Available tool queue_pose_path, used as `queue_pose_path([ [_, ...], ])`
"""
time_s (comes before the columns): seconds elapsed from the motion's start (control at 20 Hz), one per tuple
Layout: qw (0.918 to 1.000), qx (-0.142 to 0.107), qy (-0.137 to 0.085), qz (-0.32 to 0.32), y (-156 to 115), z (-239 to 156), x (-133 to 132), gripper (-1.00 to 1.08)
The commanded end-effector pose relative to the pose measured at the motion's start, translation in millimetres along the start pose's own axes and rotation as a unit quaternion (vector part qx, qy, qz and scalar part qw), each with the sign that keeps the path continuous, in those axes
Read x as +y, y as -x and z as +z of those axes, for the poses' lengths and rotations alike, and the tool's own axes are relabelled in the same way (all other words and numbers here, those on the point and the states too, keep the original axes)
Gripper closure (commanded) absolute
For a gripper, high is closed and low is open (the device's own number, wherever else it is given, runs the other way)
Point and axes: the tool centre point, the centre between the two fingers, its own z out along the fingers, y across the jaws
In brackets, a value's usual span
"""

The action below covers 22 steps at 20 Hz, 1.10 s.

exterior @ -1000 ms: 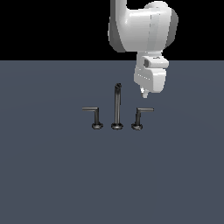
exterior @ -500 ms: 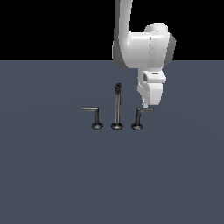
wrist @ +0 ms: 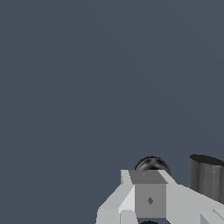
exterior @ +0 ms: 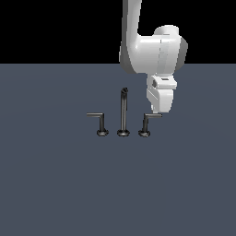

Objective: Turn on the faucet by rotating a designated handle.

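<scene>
You have a broad slate-grey worktop (exterior: 55,184) filling the lower part of the exterior view, with black behind it. Above it hangs the white arm (exterior: 152,50), bulky at the wrist and pointing straight down. Its gripper (exterior: 159,112) sits low, right at the outer end of the lever bar on the exterior view's right; whether it touches the bar you cannot tell from here. The jaws look drawn together in the wrist view, but neither view shows it plainly enough, so you cannot tell whether they are open or closed. On the worktop stands the faucet (exterior: 123,113), three dark metal pieces in a row: the tall spout post (exterior: 123,110) in the middle, a twin handle (exterior: 98,122) on the exterior view's left with its lever pointing left, and the handle (exterior: 147,120) on the exterior view's right, lever pointing right under the gripper. In the wrist view a dark rounded knob (wrist: 152,164) peeks over the grey gripper body, beside a dark cylinder (wrist: 206,177).
</scene>
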Motion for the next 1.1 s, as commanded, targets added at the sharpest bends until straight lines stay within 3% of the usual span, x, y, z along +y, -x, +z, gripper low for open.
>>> queue_pose_path([
  [0.0, 1.0000, 0.000, 0.000, 0.001, -4, 0, 8, 1.08],
  [0.4, 1.0000, 0.000, 0.000, 0.001, -15, 0, 30, 1.08],
  [0.45, 1.0000, 0.000, -0.006, -0.004, -8, 0, 21, 1.08],
  [1.05, 1.0000, 0.000, -0.002, -0.001, -3, 0, 60, 1.08],
])
